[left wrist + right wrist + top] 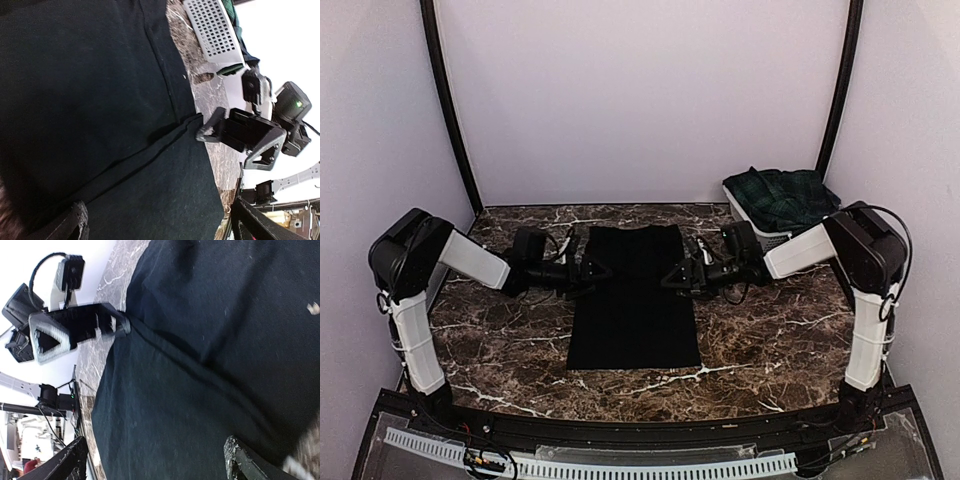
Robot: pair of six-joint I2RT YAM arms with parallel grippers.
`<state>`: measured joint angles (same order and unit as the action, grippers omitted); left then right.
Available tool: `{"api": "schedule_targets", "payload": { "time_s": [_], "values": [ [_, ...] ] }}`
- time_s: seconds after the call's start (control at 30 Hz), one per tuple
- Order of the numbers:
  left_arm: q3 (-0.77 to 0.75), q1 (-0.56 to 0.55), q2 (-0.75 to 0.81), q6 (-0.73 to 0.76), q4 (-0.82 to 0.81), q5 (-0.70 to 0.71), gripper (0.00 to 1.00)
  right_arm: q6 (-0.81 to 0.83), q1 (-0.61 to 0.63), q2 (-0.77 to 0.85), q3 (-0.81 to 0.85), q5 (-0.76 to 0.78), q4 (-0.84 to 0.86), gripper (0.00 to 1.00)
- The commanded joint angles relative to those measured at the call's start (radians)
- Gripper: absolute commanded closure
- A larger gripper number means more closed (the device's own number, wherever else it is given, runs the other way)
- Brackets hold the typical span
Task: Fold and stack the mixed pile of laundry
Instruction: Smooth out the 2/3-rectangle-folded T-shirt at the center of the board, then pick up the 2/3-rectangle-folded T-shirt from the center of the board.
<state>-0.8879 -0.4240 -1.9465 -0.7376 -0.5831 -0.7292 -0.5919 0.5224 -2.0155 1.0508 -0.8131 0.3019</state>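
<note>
The black cloth (pixel 635 305) lies flat mid-table with the left gripper (pixel 588 271) and right gripper (pixel 674 276) wide open and empty at its side edges, so it is likely mid-fold and both must next pinch those edges together, while the skirt (pixel 782 193) sits in the far basket (pixel 744 219).

Left gripper (pixel 592 272) and right gripper (pixel 670 277) flank the black cloth (pixel 635 322).

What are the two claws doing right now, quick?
Left gripper: open, at the left edge of the black cloth, gripping nothing.
Right gripper: open, at the cloth's right edge, gripping nothing.
</note>
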Motion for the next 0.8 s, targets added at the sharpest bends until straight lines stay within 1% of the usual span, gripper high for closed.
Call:
{"api": "schedule_targets", "payload": {
  "time_s": [0.0, 0.03, 0.07, 0.17, 0.27, 0.3, 0.37, 0.4, 0.5, 0.57, 0.63, 0.73, 0.77],
  "values": [
    [0.027, 0.028, 0.181, 0.117, 0.195, 0.120, 0.01, 0.066, -0.010, 0.162, -0.045, 0.062, -0.079, 0.09],
    [0.030, 0.029, 0.245, 0.138, 0.254, 0.138, 0.01, 0.078, -0.010, 0.218, -0.059, 0.074, -0.097, 0.09],
    [0.043, 0.032, 0.274, 0.146, 0.298, 0.164, 0.01, 0.088, -0.008, 0.261, -0.073, 0.084, -0.117, 0.09],
    [0.078, 0.033, 0.427, 0.157, 0.393, 0.235, 0.01, 0.125, 0.009, 0.377, -0.118, 0.120, -0.208, 0.12],
    [0.154, 0.009, 0.535, 0.160, 0.486, 0.287, 0.02, 0.161, 0.078, 0.465, -0.172, 0.182, -0.305, 0.15],
    [0.189, -0.024, 0.583, 0.164, 0.502, 0.326, 0.03, 0.169, 0.103, 0.487, -0.188, 0.211, -0.339, 0.16],
    [0.227, -0.085, 0.634, 0.149, 0.573, 0.390, 0.08, 0.159, 0.147, 0.525, -0.226, 0.250, -0.380, 0.18],
    [0.240, -0.107, 0.659, 0.140, 0.618, 0.406, 0.12, 0.149, 0.164, 0.545, -0.248, 0.265, -0.396, 0.19],
    [0.332, -0.208, 0.721, 0.054, 0.656, 0.457, 0.20, 0.119, 0.206, 0.603, -0.310, 0.312, -0.445, 0.22],
    [0.383, -0.264, 0.774, -0.012, 0.681, 0.481, 0.29, 0.084, 0.228, 0.635, -0.355, 0.328, -0.465, 0.26],
    [0.417, -0.313, 0.826, -0.061, 0.726, 0.513, 0.34, 0.055, 0.257, 0.670, -0.398, 0.355, -0.476, 0.29],
    [0.448, -0.346, 0.911, -0.117, 0.792, 0.556, 0.41, 0.011, 0.278, 0.695, -0.450, 0.376, -0.477, 0.36],
    [0.466, -0.348, 0.924, -0.126, 0.804, 0.555, 0.45, 0.003, 0.280, 0.692, -0.464, 0.377, -0.465, 0.38]
  ]
}}
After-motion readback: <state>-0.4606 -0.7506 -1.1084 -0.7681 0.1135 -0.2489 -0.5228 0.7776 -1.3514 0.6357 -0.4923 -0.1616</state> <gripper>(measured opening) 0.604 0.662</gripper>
